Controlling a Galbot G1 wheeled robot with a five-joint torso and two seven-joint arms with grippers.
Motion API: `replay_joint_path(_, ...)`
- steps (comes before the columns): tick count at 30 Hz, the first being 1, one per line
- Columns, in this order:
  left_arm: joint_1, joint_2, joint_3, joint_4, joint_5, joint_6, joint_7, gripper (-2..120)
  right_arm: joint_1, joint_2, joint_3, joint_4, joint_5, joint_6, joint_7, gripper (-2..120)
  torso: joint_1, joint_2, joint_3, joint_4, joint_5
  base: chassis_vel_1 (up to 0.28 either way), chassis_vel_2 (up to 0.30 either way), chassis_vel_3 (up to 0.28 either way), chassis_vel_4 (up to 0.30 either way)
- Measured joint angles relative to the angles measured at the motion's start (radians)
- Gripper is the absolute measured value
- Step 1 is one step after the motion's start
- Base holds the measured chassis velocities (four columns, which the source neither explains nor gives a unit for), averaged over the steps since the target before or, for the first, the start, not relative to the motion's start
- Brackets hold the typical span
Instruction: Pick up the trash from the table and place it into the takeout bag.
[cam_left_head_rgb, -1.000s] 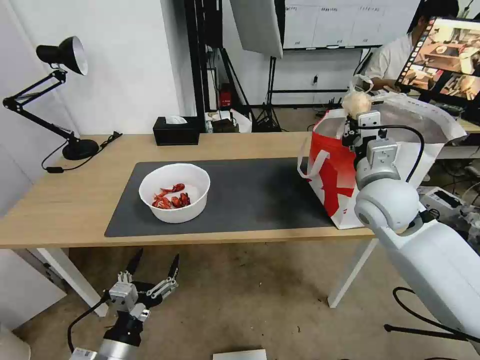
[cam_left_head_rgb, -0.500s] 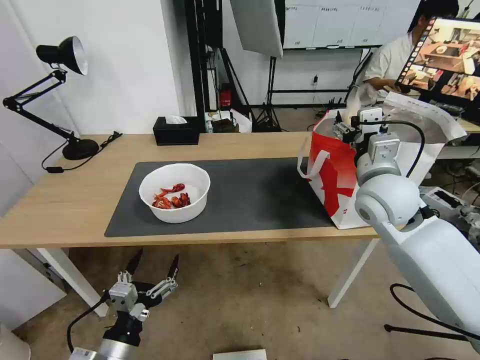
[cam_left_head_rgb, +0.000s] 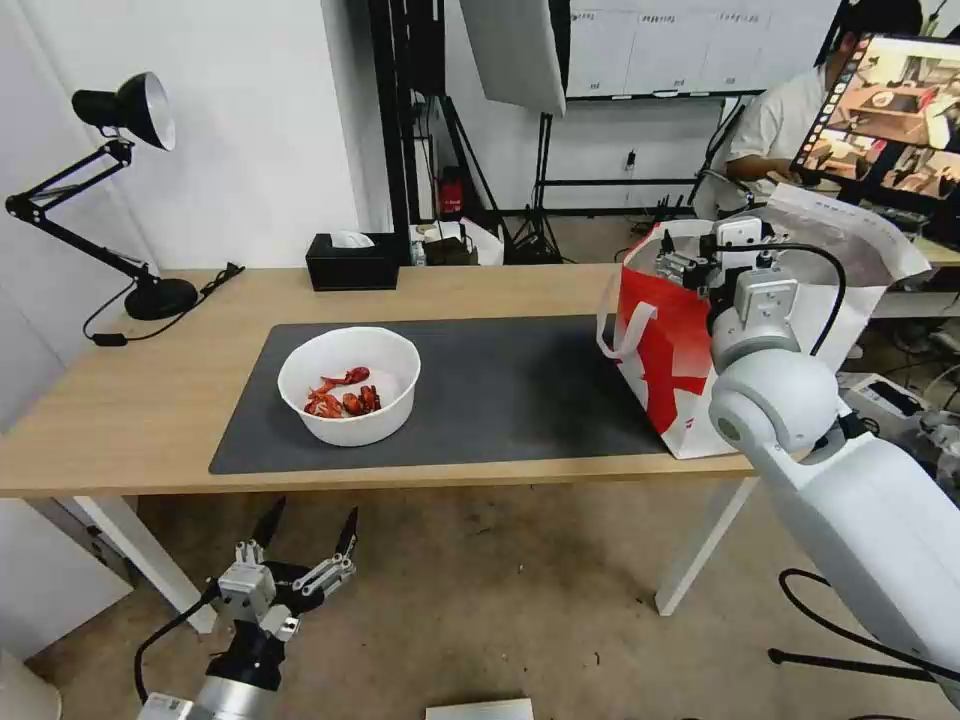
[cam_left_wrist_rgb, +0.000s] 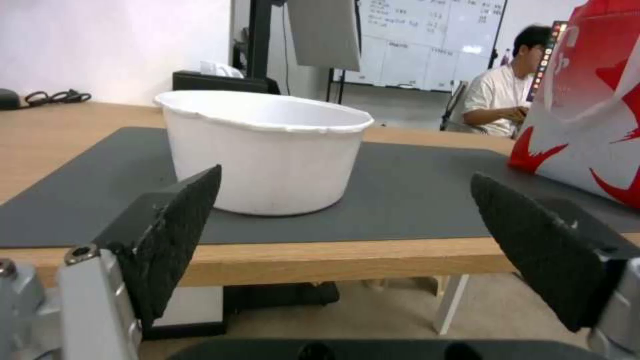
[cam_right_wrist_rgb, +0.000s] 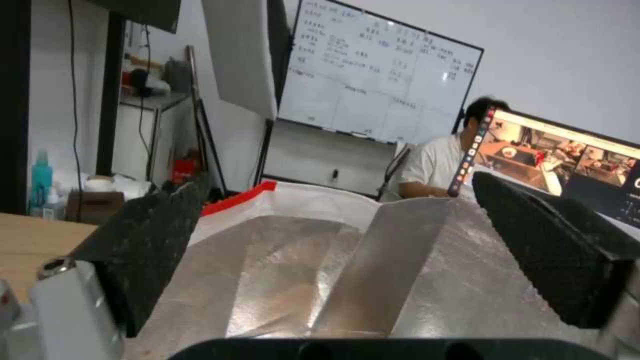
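Nearest, below the front edge of the table, the left gripper waits with its black fingers spread wide and nothing between them. Above it, the long light-wood table carries a dark grey rectangular mat. On the mat's left half sits the white round bowl holding red crayfish shells, untouched.

At the table's right end stands the large white-and-red insulated takeout bag with silver foil lining. The right gripper hangs over the bag's open mouth, fingers parted and empty. A second ago it pinched a beige ball in clear wrap above the bag; that ball has now gone, so it has probably dropped inside, though its resting place is hidden. Judging from this, the bowl is the only trash left on the table.
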Motion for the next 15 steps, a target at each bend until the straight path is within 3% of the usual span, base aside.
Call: replay_joint_path(15, 0.002, -0.002, -0.003, -0.004, -0.001, 0.001, 0.0, 100, -0.024, -0.003, 0.008, 0.014, 0.001, 0.003, -0.002, 100, 0.0, 0.0, 0.0, 0.0, 0.0, 0.0, 0.0, 0.0, 0.0)
